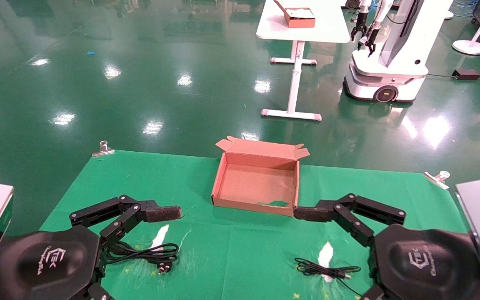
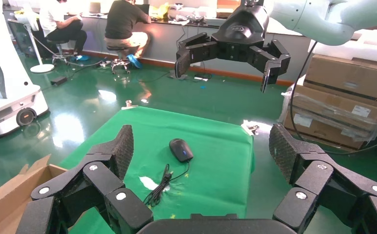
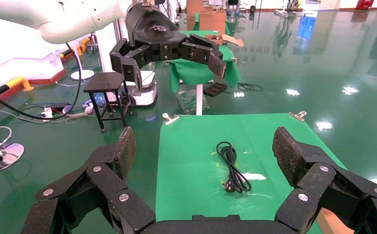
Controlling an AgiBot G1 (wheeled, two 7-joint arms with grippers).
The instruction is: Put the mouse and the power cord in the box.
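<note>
Black power cord [image 1: 146, 252] is lying floppy under open, empty left gripper [image 1: 156, 213]; plug end is looking best to pinch. Mouse [image 2: 181, 149] is sitting under open right gripper [image 1: 306, 213]; box [image 1: 223, 175] is waiting empty.

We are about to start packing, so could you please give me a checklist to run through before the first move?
1. Box open and empty: ok, flaps up and nothing inside.
2. Left end effector open: ok, fingers spread wide above the green cloth.
3. Right end effector open: ok, also spread wide above the cloth.
4. Power cord free to grasp: ok, it lies bundled on the robot's left with nothing on it.
5. Mouse reachable: ok, it rests upright on the cloth on the robot's right, though the head view hides it behind the right arm.
6. Mouse cable free of snags: cannot tell, it is loosely gathered beside the mouse.
</note>
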